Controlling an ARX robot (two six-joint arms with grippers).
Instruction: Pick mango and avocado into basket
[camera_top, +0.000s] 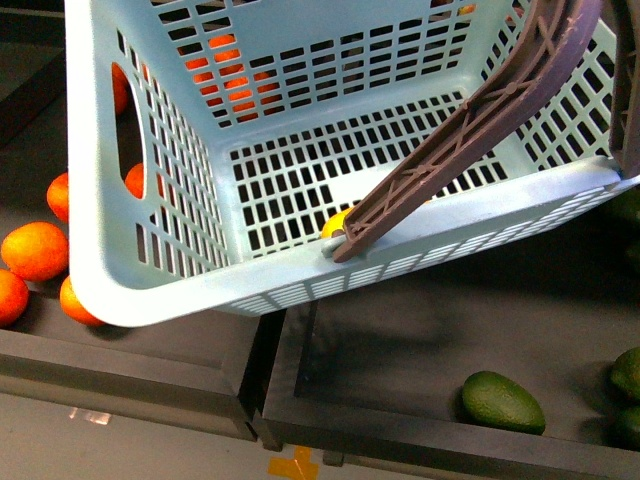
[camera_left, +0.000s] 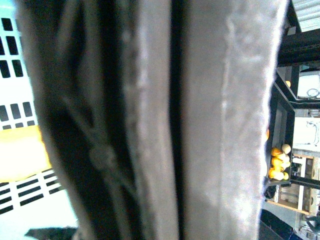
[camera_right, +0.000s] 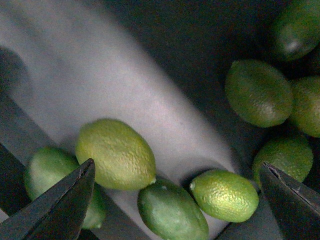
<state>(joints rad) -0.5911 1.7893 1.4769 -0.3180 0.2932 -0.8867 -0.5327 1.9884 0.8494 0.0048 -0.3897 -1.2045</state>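
Over the two dark trays, the basket (camera_top: 150, 270) fills most of the front view, tilted, with its near rim running up toward the right.
- One brown-purple handle (camera_top: 470, 130) rises from a pivot on the near rim to the upper right. In the left wrist view the same handle (camera_left: 200, 125) blocks nearly everything, close and blurred.
- The right tray (camera_top: 400, 340) sits under the basket's near wall. The left tray (camera_top: 130, 370) adjoins it, rim to rim.
- Mango (camera_top: 336, 223): inside the basket on the slotted floor, against the near wall and just beside the handle pivot. Only a yellow sliver shows. The left wrist view gives a yellow patch on the lattice (camera_left: 20, 155).
- Avocado (camera_top: 502, 402): in the right tray, near its front edge and right of centre, lying on its side. It is outside the basket.
- More green fruit (camera_top: 628, 372) sits at that tray's right edge.
- Oranges (camera_top: 35, 250) are in the left tray at its left side, some showing through the basket lattice.
- Right claw (camera_right: 177, 164): jaws wide apart, nothing between them, hanging over a scatter of pebbled green fruits (camera_right: 115, 155) on a grey floor. I can't tell what kind they are.
- Left claw: dark fingertips show on either side of the handle, but I cannot tell its state.
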